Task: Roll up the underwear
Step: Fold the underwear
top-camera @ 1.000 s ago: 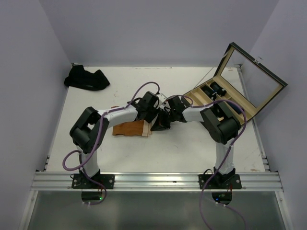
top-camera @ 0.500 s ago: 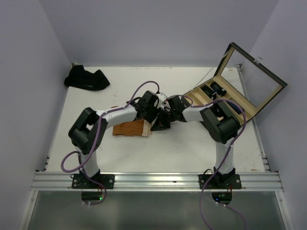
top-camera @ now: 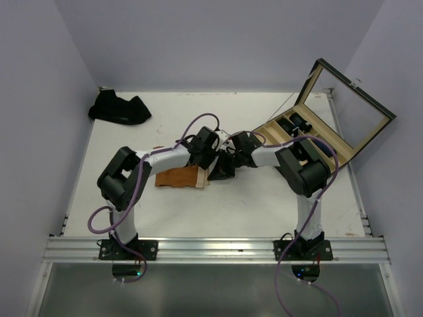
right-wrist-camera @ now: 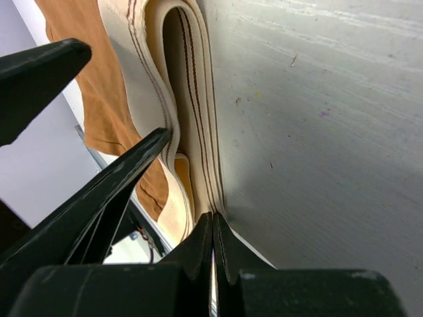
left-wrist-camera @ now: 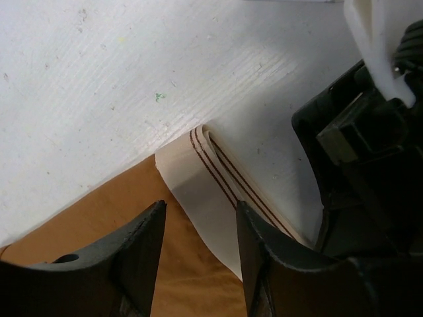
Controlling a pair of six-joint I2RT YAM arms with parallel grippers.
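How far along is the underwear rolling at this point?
Done: rolled pieces already sit in the wooden box. In hand: both grippers work the waistband end of the rust-orange briefs, barely folded over. Left: rolling it up, then the dark pile at the far left.

We see rust-orange underwear (top-camera: 177, 177) lying flat mid-table, its cream waistband (left-wrist-camera: 208, 185), striped with thin dark lines, folded over at the right end. More dark underwear (top-camera: 119, 107) sits bunched at the far-left corner.
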